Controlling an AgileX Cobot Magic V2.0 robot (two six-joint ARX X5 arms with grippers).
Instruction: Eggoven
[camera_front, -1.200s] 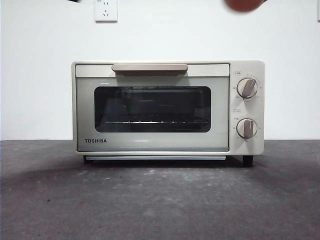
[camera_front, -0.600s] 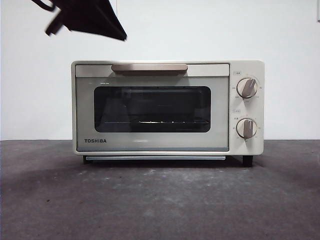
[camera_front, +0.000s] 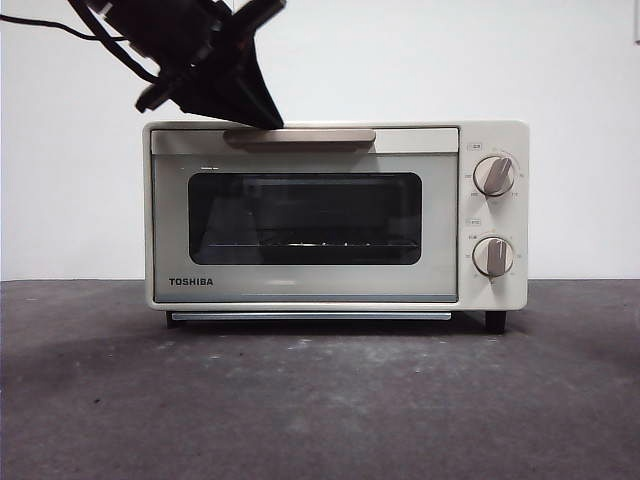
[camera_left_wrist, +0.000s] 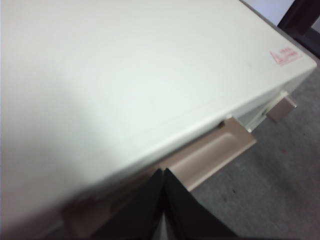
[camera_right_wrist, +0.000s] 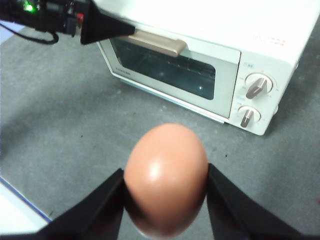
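Observation:
The cream TOSHIBA oven (camera_front: 300, 290) stands in the middle of the table with its dark glass door shut. My left gripper (camera_front: 262, 118) comes down from the upper left, jaws shut, with its tip at the left end of the tan bar handle (camera_front: 320, 135). The left wrist view shows the shut gripper (camera_left_wrist: 164, 174) over the handle (camera_left_wrist: 215, 152) and the oven top (camera_left_wrist: 125, 75). My right gripper (camera_right_wrist: 165, 172) is shut on the orange-brown egg (camera_right_wrist: 166, 180) and holds it high above the table in front of the oven (camera_right_wrist: 225, 75). It is out of the front view.
Two knobs (camera_front: 494, 175) (camera_front: 492, 257) sit on the oven's right side. The grey table (camera_front: 320, 400) lies bare in front of the oven, with a white wall behind. The table's edge (camera_right_wrist: 20, 205) shows in the right wrist view.
My left arm has come down from the top left to the left end of the handle. The egg seen at the top right edge a second ago has left the front view.

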